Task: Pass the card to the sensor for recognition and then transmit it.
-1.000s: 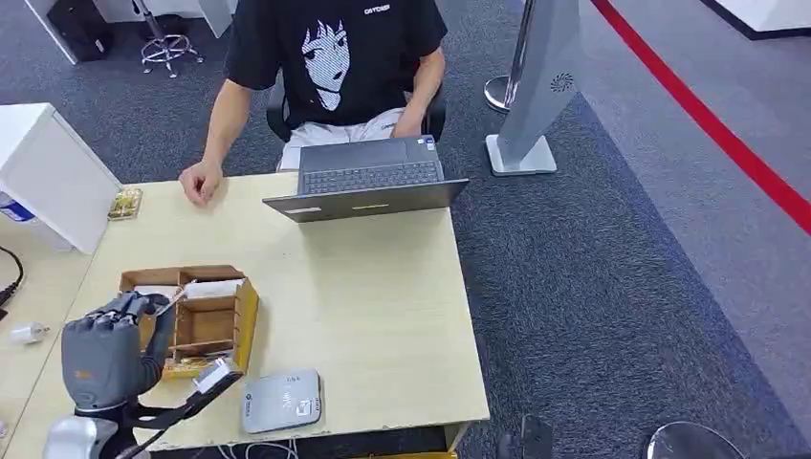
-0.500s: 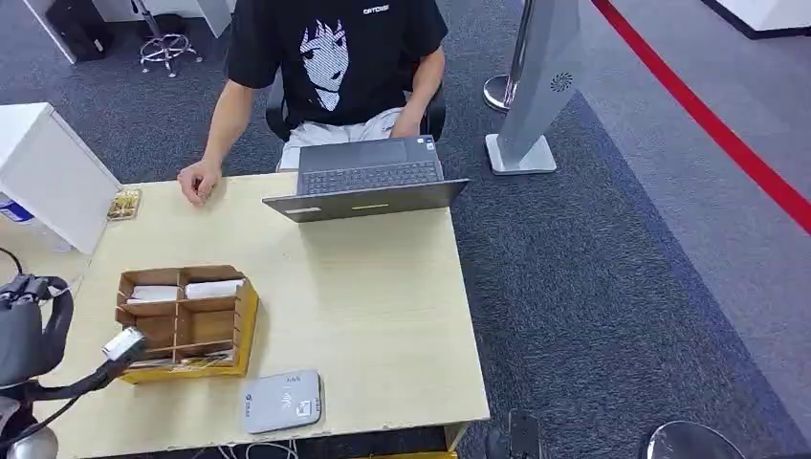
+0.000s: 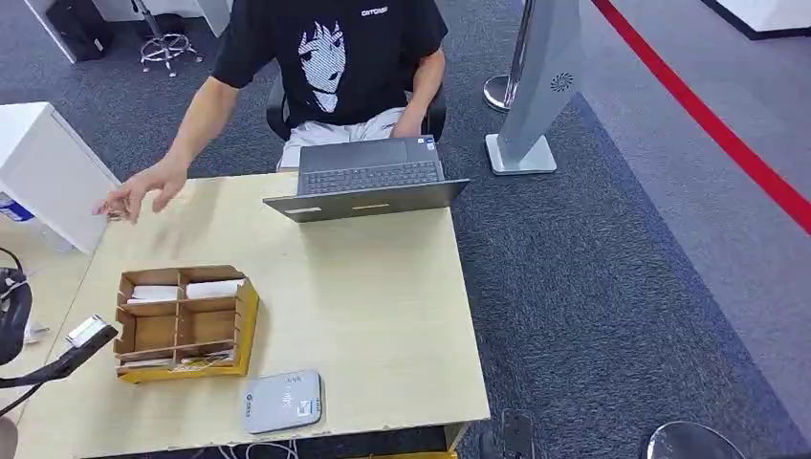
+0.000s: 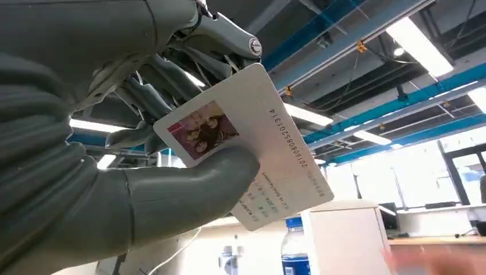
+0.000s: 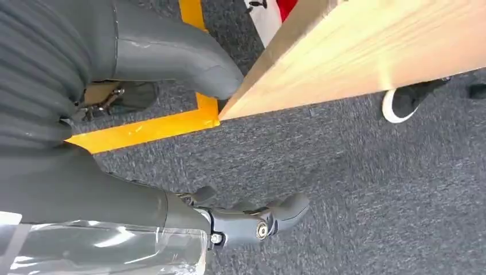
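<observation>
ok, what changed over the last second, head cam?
The left hand, holding the card, swung from over the wooden organizer out past the table's left edge. The person's hand lifted off the table and reached left. Organizer, card reader and laptop stayed put.

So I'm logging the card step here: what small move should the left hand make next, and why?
Probably hold the card about still at the table's left side, out toward the person's reaching hand. The left hand pinches the card, lifted off to the table's left side, away from the sensor, and the person is reaching out that way.
</observation>
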Available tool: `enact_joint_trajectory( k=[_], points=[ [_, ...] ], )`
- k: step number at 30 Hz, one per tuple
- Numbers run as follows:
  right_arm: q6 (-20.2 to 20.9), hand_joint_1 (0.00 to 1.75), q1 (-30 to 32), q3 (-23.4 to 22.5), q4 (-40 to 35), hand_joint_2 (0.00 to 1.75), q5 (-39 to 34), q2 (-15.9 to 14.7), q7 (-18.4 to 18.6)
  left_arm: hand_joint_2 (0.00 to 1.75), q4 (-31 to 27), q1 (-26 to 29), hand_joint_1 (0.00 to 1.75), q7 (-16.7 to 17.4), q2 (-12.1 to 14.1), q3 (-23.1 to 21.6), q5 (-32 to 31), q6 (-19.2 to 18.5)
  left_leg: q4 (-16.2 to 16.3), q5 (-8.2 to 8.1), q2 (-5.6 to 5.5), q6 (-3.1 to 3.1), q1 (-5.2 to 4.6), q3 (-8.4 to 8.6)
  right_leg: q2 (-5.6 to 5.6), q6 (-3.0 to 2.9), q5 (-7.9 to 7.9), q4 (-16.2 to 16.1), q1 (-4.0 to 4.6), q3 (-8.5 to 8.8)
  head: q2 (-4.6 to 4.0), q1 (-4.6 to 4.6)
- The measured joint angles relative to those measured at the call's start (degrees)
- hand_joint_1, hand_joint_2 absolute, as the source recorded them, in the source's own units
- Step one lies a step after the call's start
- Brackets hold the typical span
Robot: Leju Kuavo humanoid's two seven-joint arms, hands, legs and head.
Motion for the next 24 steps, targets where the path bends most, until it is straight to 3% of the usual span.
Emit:
enact_joint_trajectory(
  k=[14,15,16,24],
  points=[
    [0.09,0.0,-0.07,0.17,0.04,1.75,-0.04,0.22,0.0,1.75,-0.02,-0.93,1.73,-0.31,-0.94,-0.09,-2.06,0.24,0.0,0.0,0.03,-0.01,0.0,0.01,0.02,-0.01,0.01,0.0,0.0,-0.02,0.0,0.0],
    [0.09,0.0,-0.07,0.2,0.07,1.75,-0.07,0.22,0.0,1.75,-0.04,-0.98,0.21,-0.33,-1.07,-0.18,-1.95,0.18,0.0,0.0,0.04,-0.01,0.0,0.01,0.03,-0.01,0.01,0.0,0.0,-0.02,0.0,0.02],
    [0.09,0.0,-0.07,0.24,0.09,1.75,-0.07,0.22,-0.02,1.75,-0.09,-1.04,0.0,-0.31,-1.27,-0.28,-1.9,0.13,0.01,0.0,0.05,0.0,0.0,0.01,0.03,-0.01,0.01,0.0,0.0,-0.03,0.0,0.0],
    [0.35,0.0,-0.07,0.26,0.11,1.75,-0.22,0.22,-0.02,1.75,-1.31,-1.08,0.0,-0.2,-1.97,-0.57,-1.58,0.24,0.01,0.0,0.05,0.0,0.0,0.0,0.03,-0.01,0.01,0.0,0.0,-0.04,0.0,0.0]
  ],
)
